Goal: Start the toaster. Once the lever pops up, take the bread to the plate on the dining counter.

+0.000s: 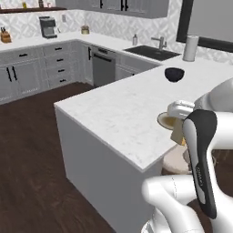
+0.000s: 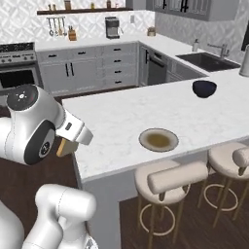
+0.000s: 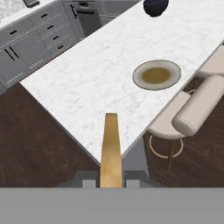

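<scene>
A: Gripper [image 3: 110, 181]?
B: Clamped on the bread [image 3: 110, 148]. Slice sits edge-on between the two fingers, sticking straight out from the hand.
A: Where's that over the scene?
B: In the air by the near corner of the dining counter [image 2: 121, 116], at its edge. Right base view has the bread [image 2: 64, 147] tucked under the white wrist, beside the counter's corner.
A: Plate?
B: Plate [image 3: 156, 75] flat on the counter near the stool-side edge, well apart from the bread. Looks bare, brownish centre.
A: Anything else up there?
B: Dark bowl [image 2: 204, 88] farther along the counter. Padded stools [image 2: 168, 182] below the plate edge.
</scene>
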